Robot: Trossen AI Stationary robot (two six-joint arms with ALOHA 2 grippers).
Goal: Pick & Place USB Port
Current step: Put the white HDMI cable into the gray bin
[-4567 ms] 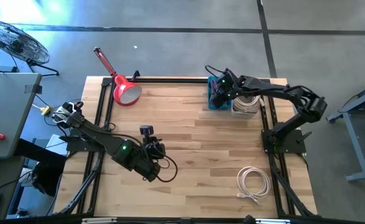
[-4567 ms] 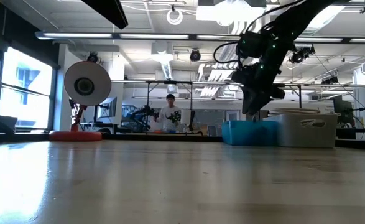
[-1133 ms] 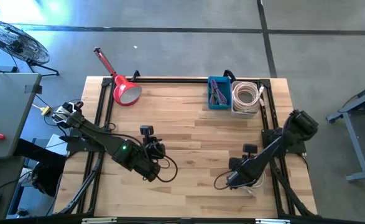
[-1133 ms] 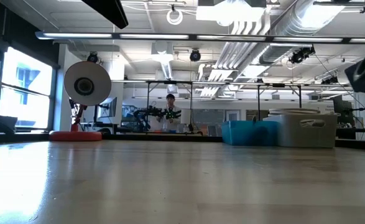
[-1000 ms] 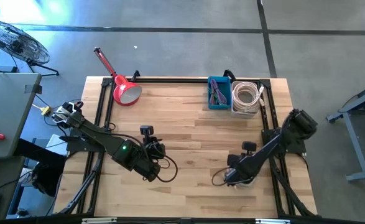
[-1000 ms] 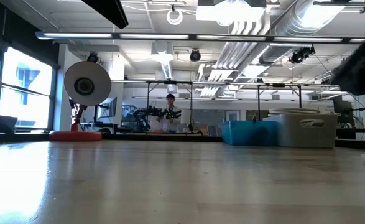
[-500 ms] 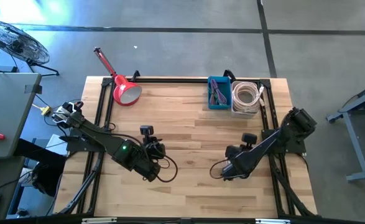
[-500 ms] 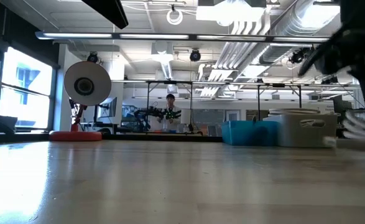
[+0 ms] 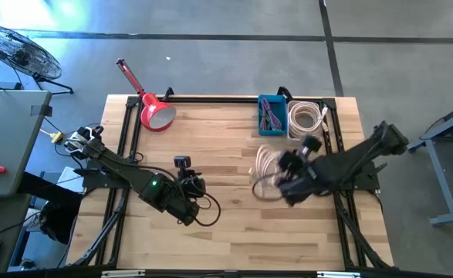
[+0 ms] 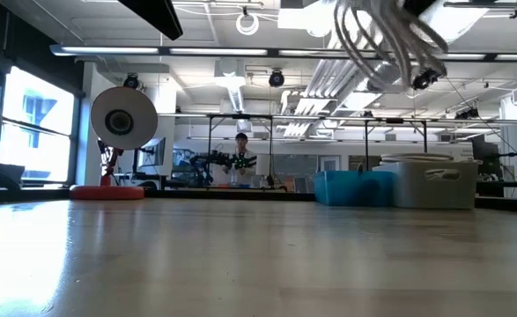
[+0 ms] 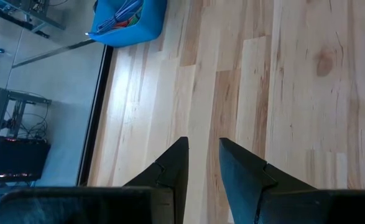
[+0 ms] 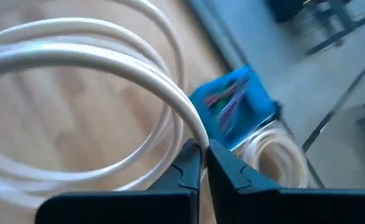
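Right gripper (image 12: 204, 155) clamps white cable coil (image 9: 267, 164) — arm stretched above table (image 9: 218, 224).

Take the bin (image 9: 271, 116) at the table's (image 9: 226, 232) far edge as your mark. The tub (image 9: 305, 121) of coiled cable sits touching its right side. The lamp (image 9: 155, 113) lies well to its left. The right gripper (image 9: 286, 179) hangs just before it, holding a cable (image 9: 265, 164), apparently off the table. The left gripper (image 9: 186, 185) rests left of that.
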